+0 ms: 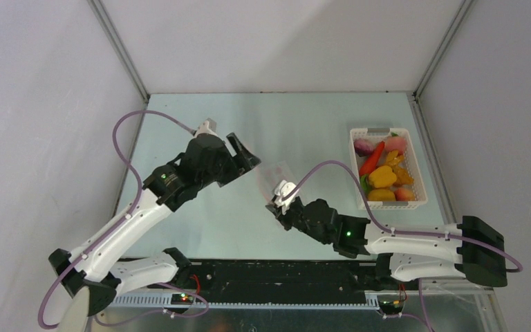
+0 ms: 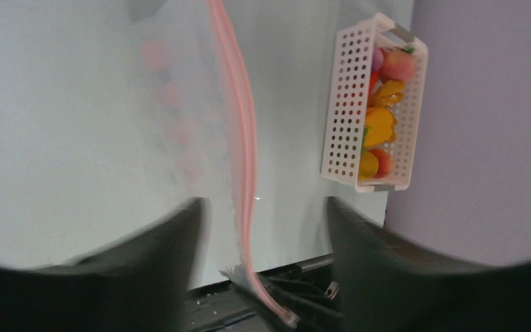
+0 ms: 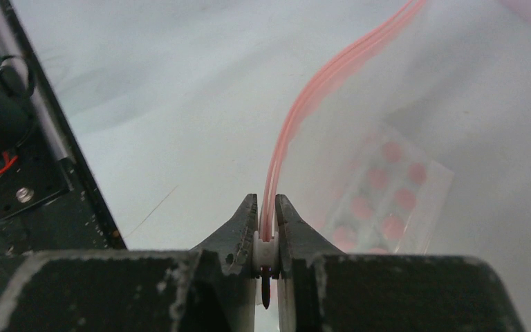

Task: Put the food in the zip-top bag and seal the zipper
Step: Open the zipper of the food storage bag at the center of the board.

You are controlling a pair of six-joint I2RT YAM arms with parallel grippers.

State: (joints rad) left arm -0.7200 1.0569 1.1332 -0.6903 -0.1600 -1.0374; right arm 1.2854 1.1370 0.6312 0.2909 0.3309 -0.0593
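The clear zip-top bag (image 1: 271,174) with pink dots hangs between my two grippers. Its pink zipper (image 3: 304,104) runs away from my right gripper (image 3: 267,204), which is shut on the white slider at the strip's near end. In the top view my right gripper (image 1: 275,205) sits at the bag's near corner. My left gripper (image 2: 263,204) is open, its fingers either side of the zipper (image 2: 238,117) without touching it; from above it (image 1: 245,153) stands just left of the bag. The food (image 1: 384,176) lies in the white basket.
The white slotted basket (image 1: 420,181) stands at the right side of the table, seen also in the left wrist view as the basket (image 2: 342,104). The black rail (image 1: 276,273) of the arm bases runs along the near edge.
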